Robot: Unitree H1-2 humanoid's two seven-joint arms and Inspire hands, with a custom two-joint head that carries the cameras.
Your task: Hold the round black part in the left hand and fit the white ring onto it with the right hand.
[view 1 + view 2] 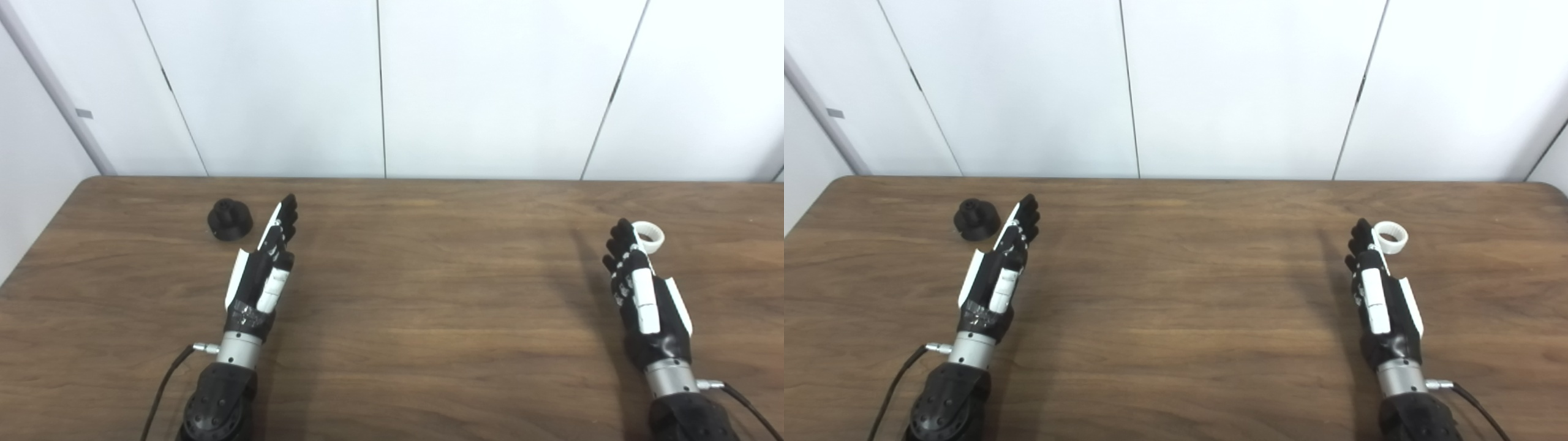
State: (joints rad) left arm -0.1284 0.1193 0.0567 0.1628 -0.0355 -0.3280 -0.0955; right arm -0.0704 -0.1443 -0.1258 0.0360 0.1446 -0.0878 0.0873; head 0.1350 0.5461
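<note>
The round black part point(230, 219) stands on the wooden table point(429, 294) at the far left, with a raised knob on top. My left hand point(264, 269) lies just right of it, fingers stretched forward and close together, holding nothing. The white ring point(649, 236) rests on the table at the far right. My right hand point(637, 288) is stretched out flat beside it, its fingertips level with the ring's left side, holding nothing. Whether the fingertips touch the ring cannot be told.
White wall panels point(380, 86) rise behind the table's far edge. Cables point(160, 392) run from both wrists toward the bottom edge. The table's left corner point(845, 180) is rounded.
</note>
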